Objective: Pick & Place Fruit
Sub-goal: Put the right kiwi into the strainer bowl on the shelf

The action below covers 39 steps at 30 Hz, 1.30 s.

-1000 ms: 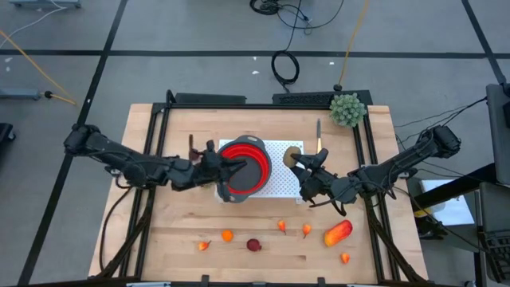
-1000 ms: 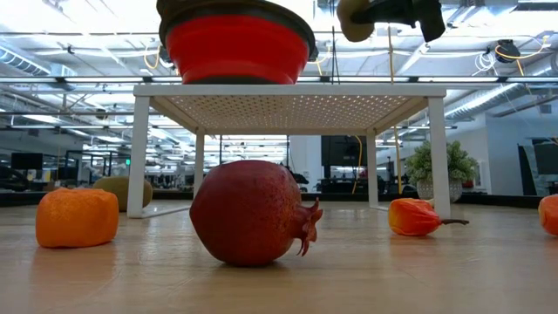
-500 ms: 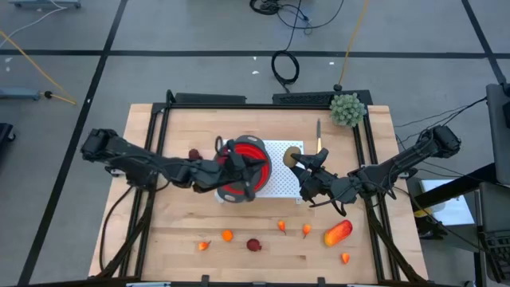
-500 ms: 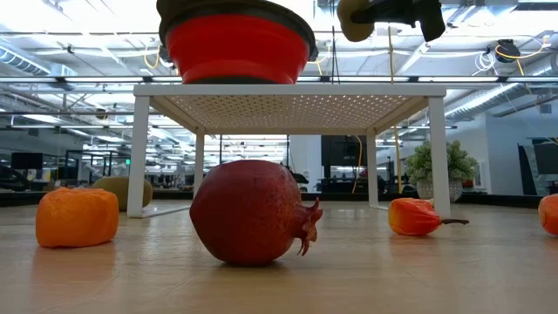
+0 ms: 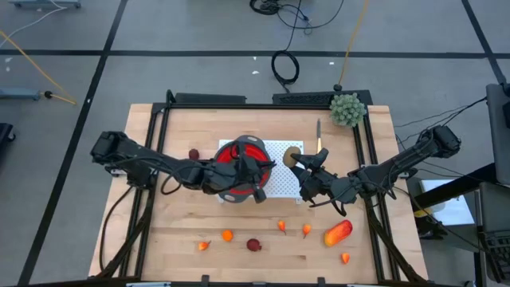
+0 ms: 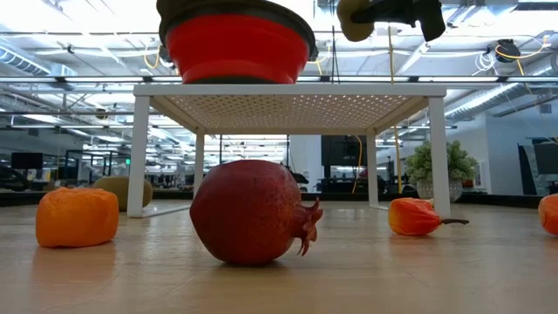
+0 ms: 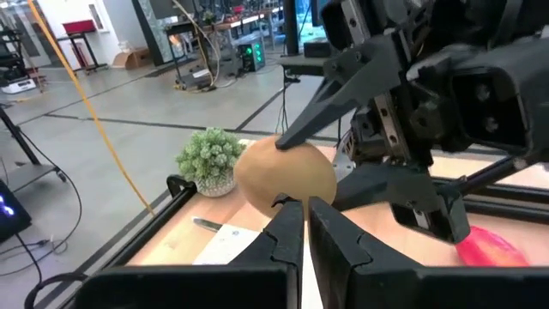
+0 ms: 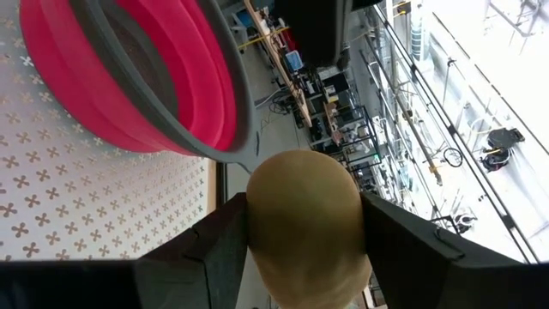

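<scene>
Right gripper (image 5: 296,163): over the right part of the white perforated stand (image 5: 280,182), its fingers (image 8: 214,249) clamped on a brown kiwi-like fruit (image 8: 306,225) — the fruit is held clear of the stand top, just beside the bowl's rim.
Left gripper (image 5: 256,171): reaching across the red collapsible bowl (image 5: 236,151), its fingers (image 7: 287,236) pressed together with nothing between them; in the left wrist view their tips point at the held kiwi.
Bowl: red with a grey rim, standing on the left part of the stand; its inside is mostly hidden by the left arm, so what lies in it cannot be told.
Stand: white, four legs, on the wooden table (image 5: 159,231), toward the table's far half.
Pomegranate (image 6: 251,212): dark red, on the table near the front edge, in front of the stand.
Orange piece (image 6: 77,217): just beside the pomegranate, toward the left arm's side.
Small orange-red pieces: one (image 5: 204,245) at the front on the left, two (image 5: 282,226) between pomegranate and oblong, one (image 5: 344,257) at the front right — possibly little peppers, too small to be sure.
Red-orange oblong fruit (image 5: 338,233): on the table below the right arm, near the front right.
Dark red ball (image 5: 194,154): alone on the table, left of the bowl.
Second kiwi-like fruit (image 6: 122,191): on the table behind the stand's left leg.
Knife (image 5: 319,135): slim, wooden-handled, lying to the right of the stand, toward the far side.
Green bushy ball (image 5: 347,110): at the table's far right corner.
</scene>
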Tool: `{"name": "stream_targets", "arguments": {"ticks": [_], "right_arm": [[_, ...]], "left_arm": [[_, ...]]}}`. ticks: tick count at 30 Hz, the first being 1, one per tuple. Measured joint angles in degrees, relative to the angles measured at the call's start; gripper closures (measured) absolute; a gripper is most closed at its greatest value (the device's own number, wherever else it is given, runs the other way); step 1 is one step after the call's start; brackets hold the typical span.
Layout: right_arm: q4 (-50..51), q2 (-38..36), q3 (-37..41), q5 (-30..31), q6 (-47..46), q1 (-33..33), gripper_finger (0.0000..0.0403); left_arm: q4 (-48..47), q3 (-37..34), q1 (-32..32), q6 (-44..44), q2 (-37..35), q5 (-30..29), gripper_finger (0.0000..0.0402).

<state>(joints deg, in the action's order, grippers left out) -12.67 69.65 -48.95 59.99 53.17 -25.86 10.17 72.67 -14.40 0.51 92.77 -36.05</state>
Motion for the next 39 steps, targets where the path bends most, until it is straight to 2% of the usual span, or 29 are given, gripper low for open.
{"name": "stream_targets", "arguments": {"ticks": [4, 12, 15, 17, 21, 26, 32, 39], "right_arm": [[-0.9, 0.0, 0.0, 0.0, 0.0, 0.0, 0.0202], [-5.4, 0.0, 0.0, -0.3, 1.6, 0.0, 0.0202], [-6.3, 0.0, 0.0, -2.4, 1.6, 0.0, 0.0202], [-6.3, 0.1, 0.0, -4.5, 1.7, 0.0, 0.0202], [-6.4, 0.1, 0.0, -4.8, 1.6, 0.0, 0.0202], [-9.9, 1.6, 0.0, -4.8, 3.5, 0.0, 0.0202], [-14.7, 4.6, 0.0, -4.2, 9.2, 0.0, 0.0202], [-16.1, 6.3, 0.0, -4.8, 9.7, 0.0, 0.0202]], "left_arm": [[0.6, 0.0, 0.2, -0.5, 0.0, 0.0, 0.0352], [0.6, 0.0, 1.2, 0.1, 0.0, 3.7, 0.0238], [0.7, 0.0, 1.5, 0.2, 0.0, 4.1, 0.0197], [0.9, 0.0, 1.7, 0.3, 0.0, 4.4, 0.0173], [2.2, 0.0, 2.0, 1.1, 0.0, 6.2, 0.0136], [3.4, 0.0, 2.2, 1.2, 0.5, 7.6, 0.0116], [6.2, 0.0, 2.2, -0.8, 3.3, 6.0, 0.0122], [7.0, 0.0, 2.5, -0.8, 3.5, 5.0, 0.0123]]}}
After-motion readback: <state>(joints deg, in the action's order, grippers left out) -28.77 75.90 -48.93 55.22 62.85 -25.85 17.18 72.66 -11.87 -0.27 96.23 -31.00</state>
